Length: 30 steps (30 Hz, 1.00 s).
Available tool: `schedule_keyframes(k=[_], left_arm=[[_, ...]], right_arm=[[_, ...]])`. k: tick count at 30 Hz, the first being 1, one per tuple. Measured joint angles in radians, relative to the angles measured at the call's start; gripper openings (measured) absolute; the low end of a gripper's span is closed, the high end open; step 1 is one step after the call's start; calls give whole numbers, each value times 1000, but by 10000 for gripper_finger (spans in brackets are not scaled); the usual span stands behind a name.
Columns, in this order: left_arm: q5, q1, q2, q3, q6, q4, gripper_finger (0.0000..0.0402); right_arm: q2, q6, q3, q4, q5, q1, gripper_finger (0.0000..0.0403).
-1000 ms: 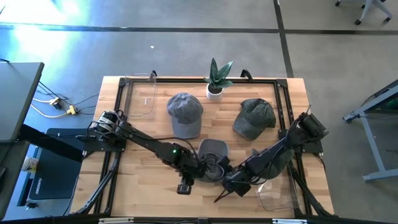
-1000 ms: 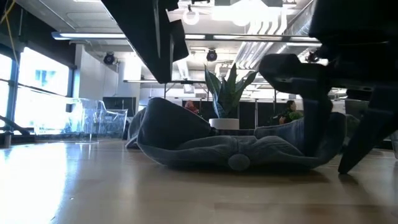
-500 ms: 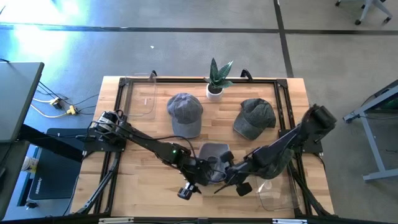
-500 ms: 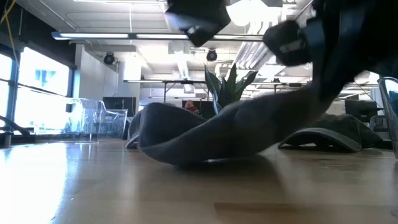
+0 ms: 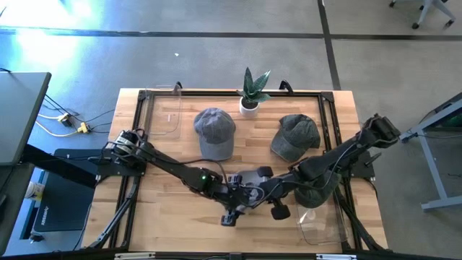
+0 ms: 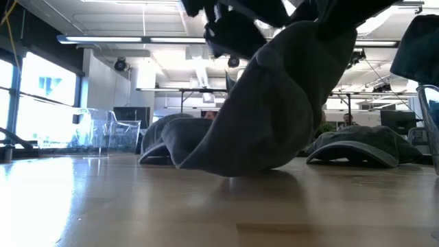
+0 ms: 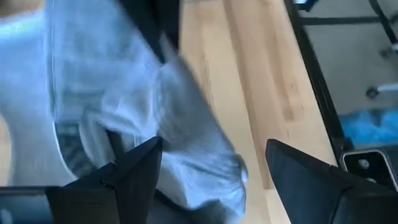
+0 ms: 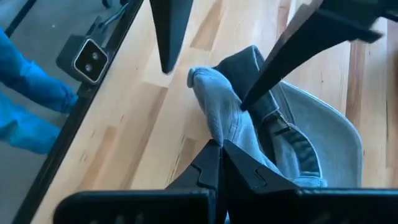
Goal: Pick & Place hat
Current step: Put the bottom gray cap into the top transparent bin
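Wooden surface (image 5: pixel 166 206) framed by black rails, both dark arms reaching in toward the near middle. Left arm stretched from the 9 o'clock edge toward 6 o'clock, right arm from the 3 o'clock edge toward the same spot.

Between the two tools, a grey hat (image 5: pixel 249 180) at about 6 o'clock of the surface, gripped by the right one and pulled up. Seen level across the surface, this hat (image 6: pixel 274 103) hanging as a draped fold, upper part lifted, lowest edge touching the wood.

Right tool (image 8: pixel 221 149) pressed together on the hat's cloth (image 8: pixel 217 115), fingers pinching a bunched ridge of fabric. Left tool (image 7: pixel 211 168) spread wide, with the hat's cloth (image 7: pixel 137 118) lying between and beyond its fingers; cannot tell whether those fingers actually grip.

Three more hats: a grey cap (image 5: pixel 214 132) at about 12 o'clock, a darker green cap (image 5: pixel 295 136) toward 2 o'clock, another dark green one under the right arm. Small potted plant (image 5: pixel 251 90) at the far edge between the first two. Clear plastic boxes at the far-left corner (image 5: pixel 164 115) and the near-right corner (image 5: pixel 317 225).
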Motion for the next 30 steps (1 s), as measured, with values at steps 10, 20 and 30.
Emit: schedule_keyframes(k=[10,20,30], left_arm=[[-197,-81,45,2,-271,41,284],[-133,-118,84,1,-114,134,171],[77,-86,83,1,3,67,39]], right_arm=[[0,89,0,16,37,-8,2],[0,143,0,87,-62,-14,1],[0,161,1,175,-181,-12,1]])
